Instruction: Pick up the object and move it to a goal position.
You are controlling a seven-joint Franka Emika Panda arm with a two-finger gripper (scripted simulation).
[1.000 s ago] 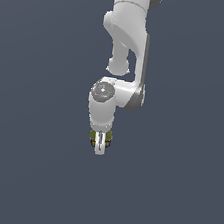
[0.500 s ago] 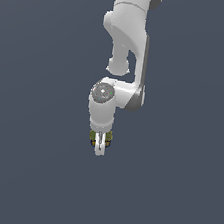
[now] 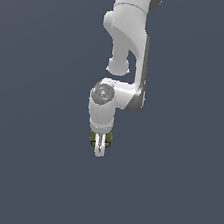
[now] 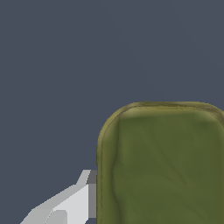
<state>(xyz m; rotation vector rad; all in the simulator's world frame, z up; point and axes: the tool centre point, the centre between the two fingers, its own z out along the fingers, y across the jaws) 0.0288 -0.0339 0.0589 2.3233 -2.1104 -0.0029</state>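
In the exterior view my white gripper (image 3: 98, 150) points straight down, seen edge-on. The object (image 3: 108, 139), a small olive-green and yellow block, shows on both sides behind the fingers, narrower than the hand. In the wrist view its olive-green top (image 4: 162, 166) fills much of the picture. One white finger (image 4: 74, 201) lies flush against its side. The other finger is out of that picture. The jaws stand closed on the block.
The white arm (image 3: 126, 45) reaches down from the top of the exterior view. A plain dark grey-blue surface (image 3: 31, 123) lies all around. No goal marker shows.
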